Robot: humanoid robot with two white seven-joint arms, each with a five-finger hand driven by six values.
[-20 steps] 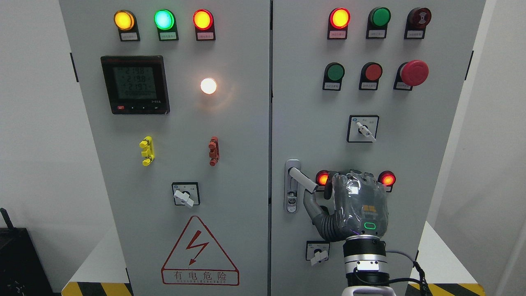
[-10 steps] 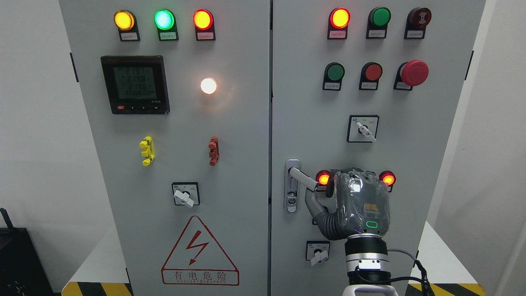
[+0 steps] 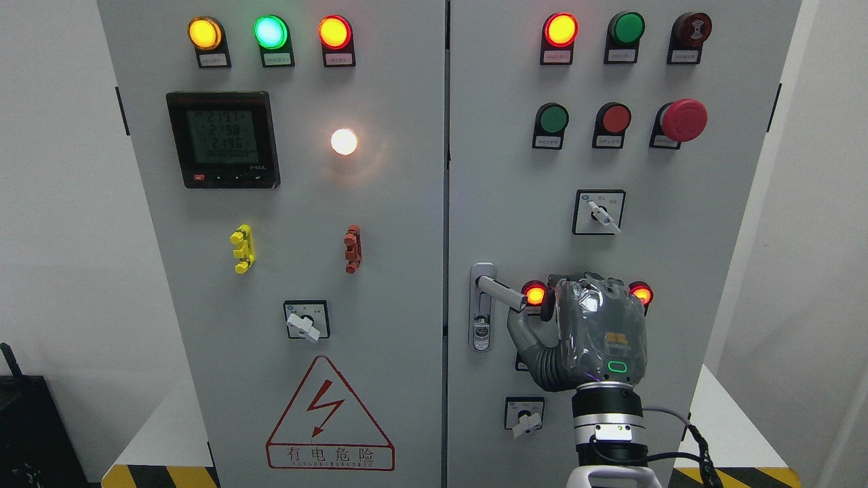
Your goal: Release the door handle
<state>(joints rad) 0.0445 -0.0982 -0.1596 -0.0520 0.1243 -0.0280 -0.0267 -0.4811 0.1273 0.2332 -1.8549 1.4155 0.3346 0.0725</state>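
Door handle [image 3: 498, 293] on right cabinet door [image 3: 515, 203], left edge, lever angled down-right toward lit red lamp [image 3: 535, 295]. My right robot hand [image 3: 593, 332] just right of lever tip, back facing camera, thumb [image 3: 525, 339] below lever; whether thumb touches, or fingers curl, cannot tell. Rotary switch [image 3: 523, 413] below hand. Left cabinet door [image 3: 298, 203] alongside.

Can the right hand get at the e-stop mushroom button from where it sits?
Probably yes. The right hand hangs low on the right door by the door handle, holding nothing, and the e-stop button sits well above it with only bare panel and a selector switch between.
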